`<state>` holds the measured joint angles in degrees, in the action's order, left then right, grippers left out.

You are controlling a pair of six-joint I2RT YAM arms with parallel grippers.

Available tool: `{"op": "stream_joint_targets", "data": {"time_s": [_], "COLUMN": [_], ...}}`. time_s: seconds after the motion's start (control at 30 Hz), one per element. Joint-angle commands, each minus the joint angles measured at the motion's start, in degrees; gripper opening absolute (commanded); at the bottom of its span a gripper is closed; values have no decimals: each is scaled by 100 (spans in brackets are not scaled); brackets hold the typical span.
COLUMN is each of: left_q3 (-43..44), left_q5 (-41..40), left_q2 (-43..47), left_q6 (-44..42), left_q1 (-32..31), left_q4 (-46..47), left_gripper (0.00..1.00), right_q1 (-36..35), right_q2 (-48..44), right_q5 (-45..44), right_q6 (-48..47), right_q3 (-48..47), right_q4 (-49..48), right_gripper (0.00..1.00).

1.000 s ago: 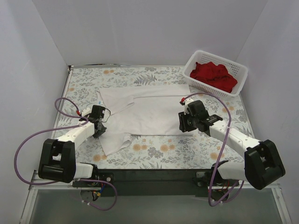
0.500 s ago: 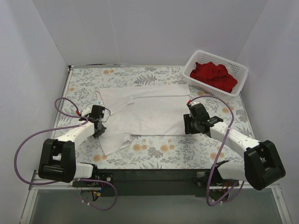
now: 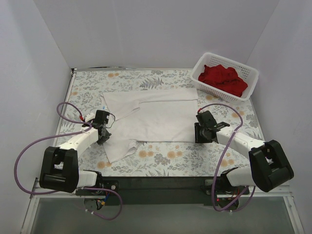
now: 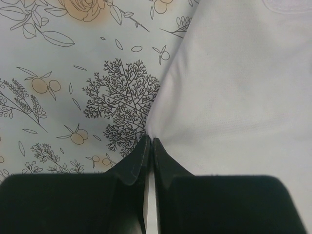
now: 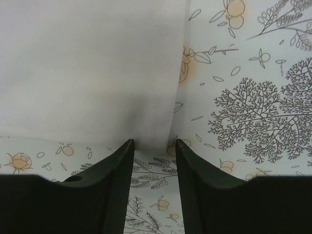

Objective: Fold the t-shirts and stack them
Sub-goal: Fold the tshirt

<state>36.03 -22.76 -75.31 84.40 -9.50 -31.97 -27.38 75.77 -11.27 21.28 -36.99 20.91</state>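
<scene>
Folding is barely begun — nothing is stacked.
The white t-shirt (image 3: pixel 156 117) is laid flat between both tools — edge pinched by the left tool (image 4: pixel 149 146), corner straddled by the parted right tool (image 5: pixel 153 146); red t-shirts (image 3: pixel 223 79) are left in the basket (image 3: pixel 204 61) beyond.

Matt white cloth t-shirt (image 3: pixel 161 117), smooth printed table (image 3: pixel 165 158), plastic lattice basket (image 3: pixel 225 57).

No legible text, label, brand, number or sign in any view. Tablecloth (image 3: pixel 161 161) print: flowers, leaves, branches only (pattern, not lettering). White t-shirt (image 3: pixel 161 114), mid-tabletop: plain cloth, nothing printed. Basket (image 3: pixel 217 92) at far right corner: bare lattice wall, no marking readable.
</scene>
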Motion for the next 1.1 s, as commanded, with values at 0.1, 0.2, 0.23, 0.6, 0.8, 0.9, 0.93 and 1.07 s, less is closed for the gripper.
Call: {"op": "stream_joint_targets", "data": {"time_s": [0.1,0.2,0.23,0.6,0.8,0.9,0.93,1.07], "left_q3": [-35,-26,-17,97,404,649,703,1046], "left_q5": [-9,-9,-9,263,387,395,413,474], "left_q2": [218,227,227,323,824,886,817,466], "left_q6": [-20,-20,-11,199,270,200,173,129], "left_q1": [27,27,27,27,27,44,44,53], "left_q4": [-73,-82,-82,-441,-1004,-1119,-1128,-1128], "left_gripper": [0,0,0,0,0,0,0,0], "right_q1": [74,101,118,127,136,232,259,434], "right_q2": [-53,-36,-1,-79,-563,-633,-581,-309], "right_q5": [-165,-183,-174,-16,230,283,283,327], "right_q6": [298,281,272,131,-88,-264,-299,-493], "right_q3": [403,456,447,289,-18,-333,-422,-940], "right_q4": [89,72,63,484,1336,1495,1521,1583], "right_gripper": [42,38,35,1,1,1,1,1]}}
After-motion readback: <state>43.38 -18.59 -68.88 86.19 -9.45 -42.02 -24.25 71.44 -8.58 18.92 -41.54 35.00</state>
